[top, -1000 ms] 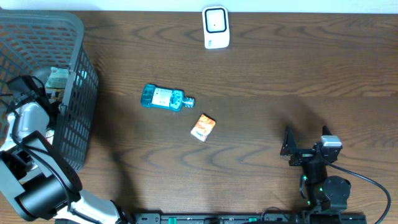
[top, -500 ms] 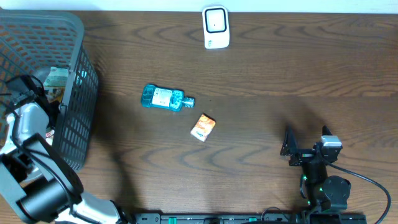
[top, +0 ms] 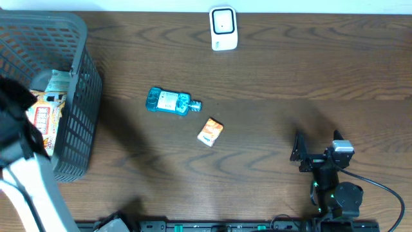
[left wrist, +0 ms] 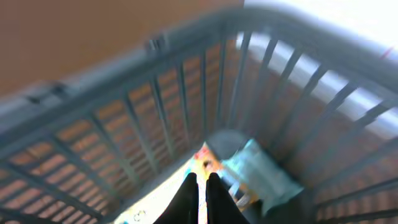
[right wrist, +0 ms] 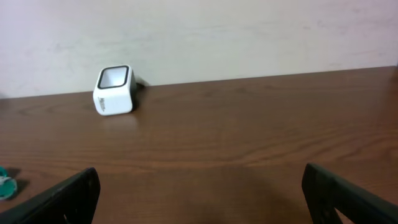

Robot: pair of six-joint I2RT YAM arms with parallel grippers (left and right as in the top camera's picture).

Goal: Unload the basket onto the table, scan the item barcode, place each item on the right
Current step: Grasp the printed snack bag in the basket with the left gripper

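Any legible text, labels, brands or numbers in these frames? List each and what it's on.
Nothing can be read in any view.
Teal bottle: white label, print too small.
Orange packet: print too small.
Packet inside the basket: red print, blurred.
White scanner: no marking visible.

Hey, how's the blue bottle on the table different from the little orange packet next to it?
The blue bottle is teal with a white label; the orange packet is orange and white. The bottle is longer than the packet. Both lie on the table, outside the basket.
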